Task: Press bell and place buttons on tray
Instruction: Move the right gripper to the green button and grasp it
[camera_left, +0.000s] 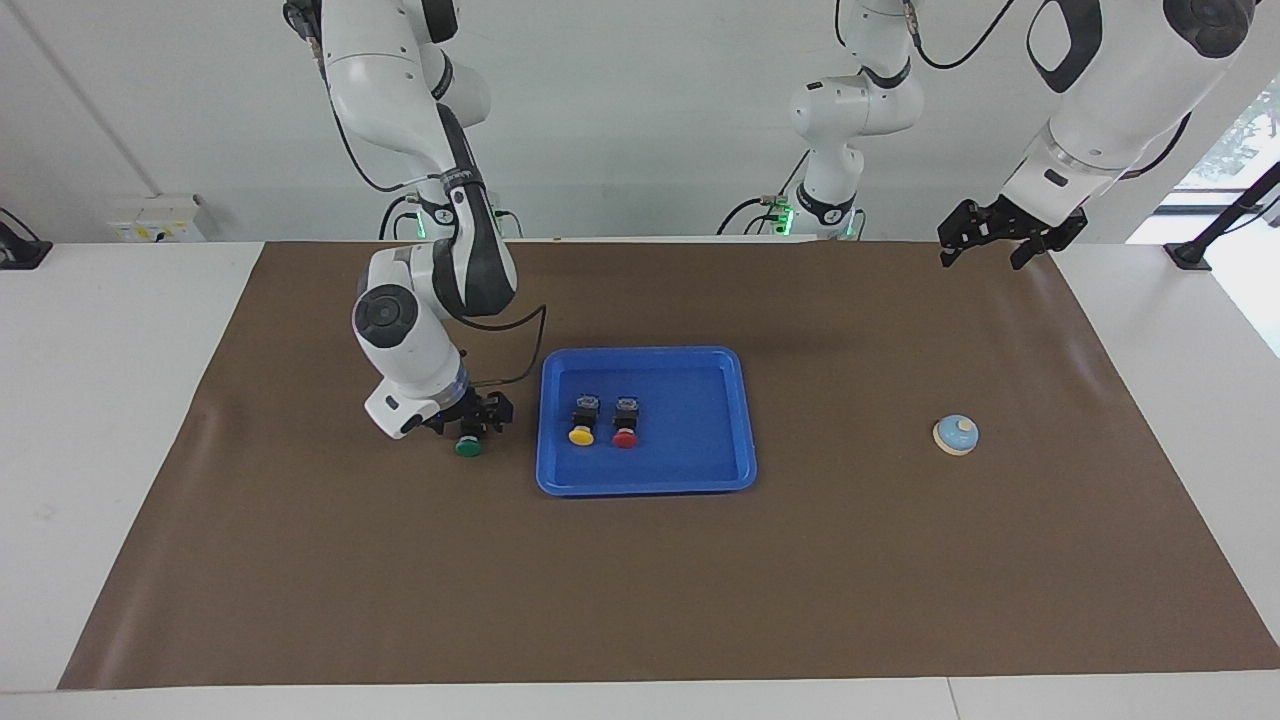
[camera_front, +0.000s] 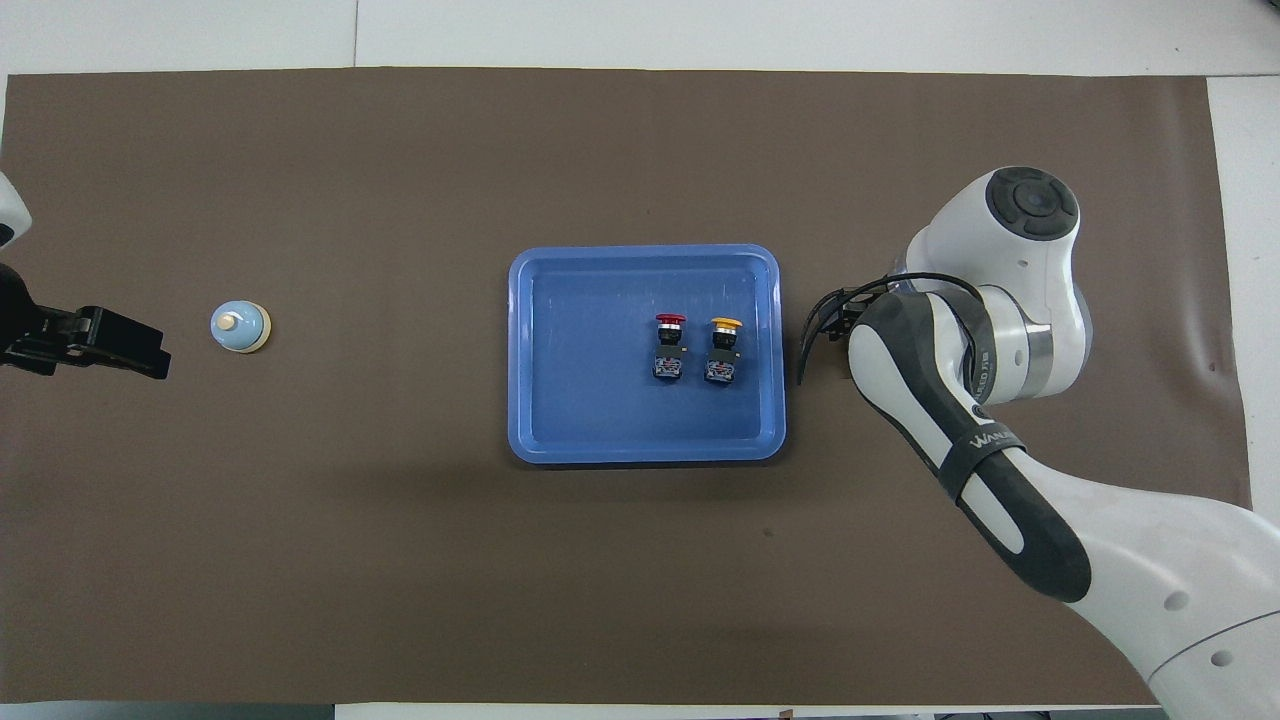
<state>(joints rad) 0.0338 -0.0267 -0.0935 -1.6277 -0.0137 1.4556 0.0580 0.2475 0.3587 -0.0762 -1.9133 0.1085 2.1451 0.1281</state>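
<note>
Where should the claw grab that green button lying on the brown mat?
Probably by the black body, from above. The green button lies on its side beside the tray, so its round cap would likely slip; the blockier body gives flatter sides. The right claw is already down at it.
</note>
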